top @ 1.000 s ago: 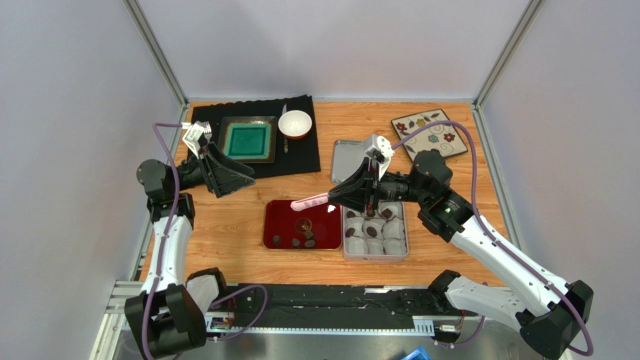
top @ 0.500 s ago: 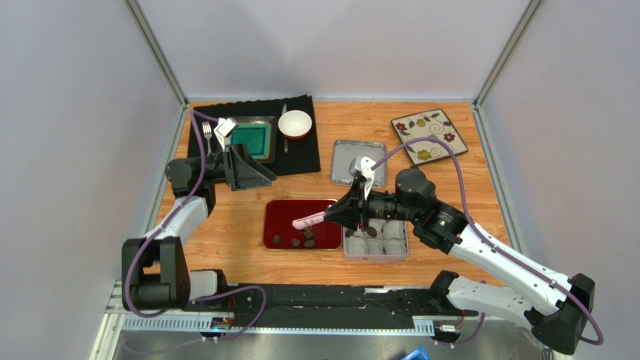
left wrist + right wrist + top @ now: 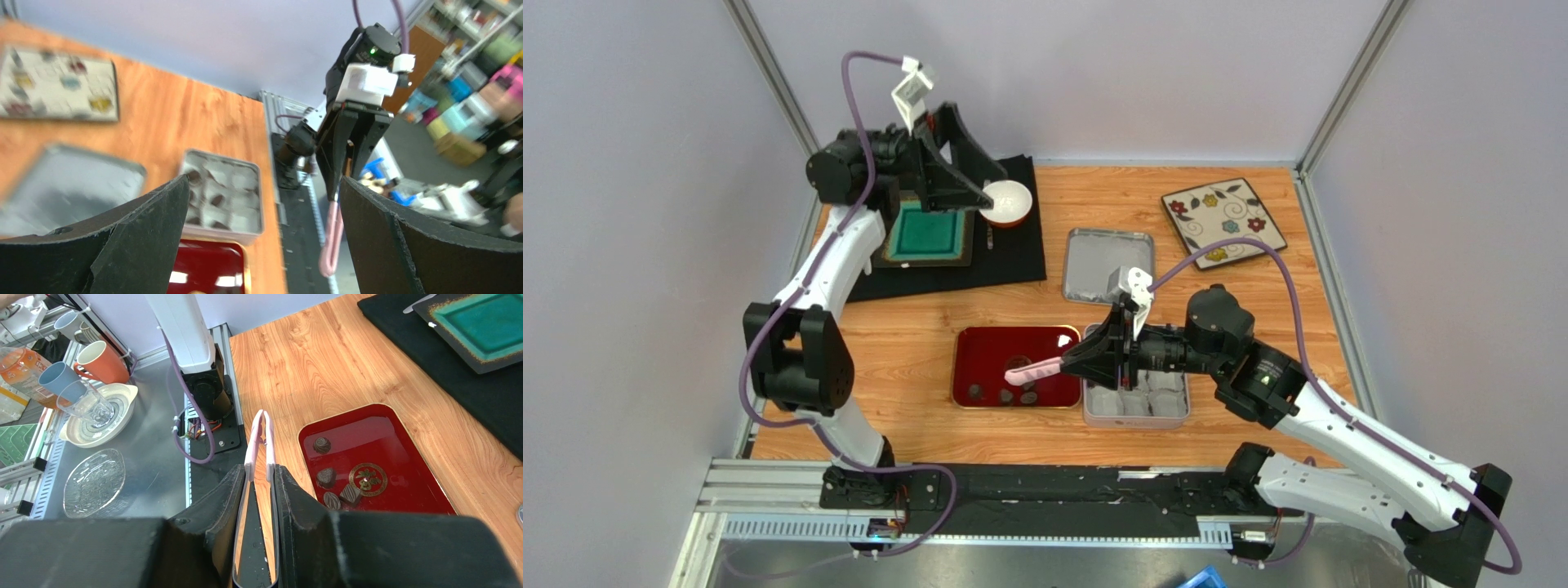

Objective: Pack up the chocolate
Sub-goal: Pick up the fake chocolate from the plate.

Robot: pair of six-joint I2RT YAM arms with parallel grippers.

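Several small dark chocolates lie at the near edge of a red tray; the right wrist view shows them too. A silver tin lined with white paper cups sits right of the tray, and some cups hold dark pieces. My right gripper is shut on pink tongs, whose tips hang over the tray. The tongs are empty. My left gripper is open and empty, raised high over the black mat at the back.
The tin's lid lies behind the tin. A floral tile is at the back right. A teal plate and a white bowl rest on the black mat, with a knife between them.
My left arm has swung from the table's left side up and back to above the mat near the bowl. My right gripper has moved nearer with the tongs, over the tray's right part.
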